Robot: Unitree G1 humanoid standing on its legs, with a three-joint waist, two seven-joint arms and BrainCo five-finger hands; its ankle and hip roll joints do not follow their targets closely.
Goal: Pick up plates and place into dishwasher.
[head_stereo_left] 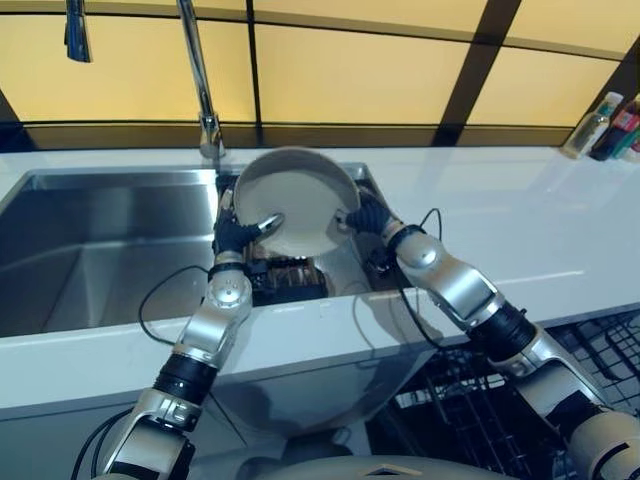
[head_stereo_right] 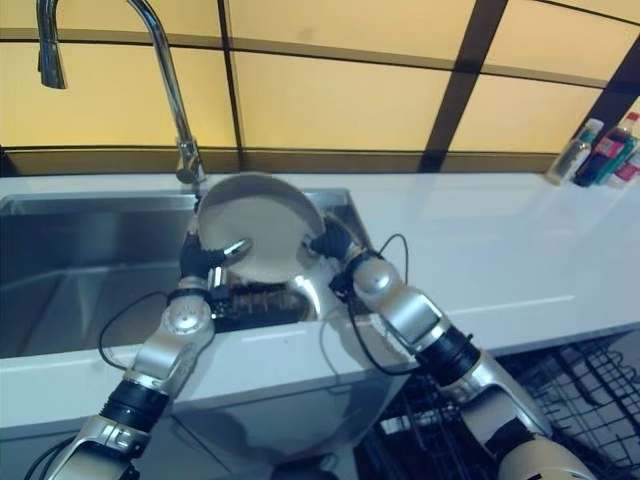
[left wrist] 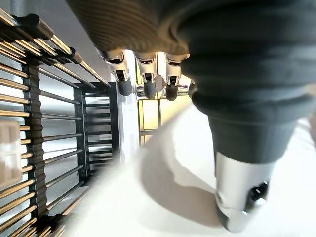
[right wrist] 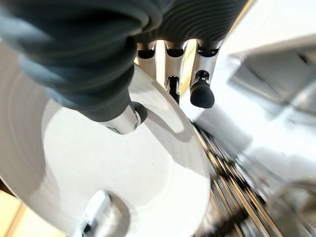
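White counter [head_stereo_left: 520, 215] runs around a steel sink [head_stereo_left: 90, 240]; a dark drying rack [head_stereo_left: 285, 278] sits in the sink's right end. The plate [head_stereo_left: 295, 200] is held tilted above that rack, lifted clear for transfer. Open left hand [head_stereo_left: 238, 232] braces its left rim, thumb across the face; right hand [head_stereo_left: 368, 213] clamps the right rim, fingers curled behind. The two-sided support steadies it. Dishwasher rack [head_stereo_left: 600, 345] waits at lower right.

White countertop [head_stereo_left: 520, 230] runs around the steel sink [head_stereo_left: 100, 240]; a dark wire rack [head_stereo_left: 285, 275] sits inside it, bottles [head_stereo_left: 610, 125] stand far right.
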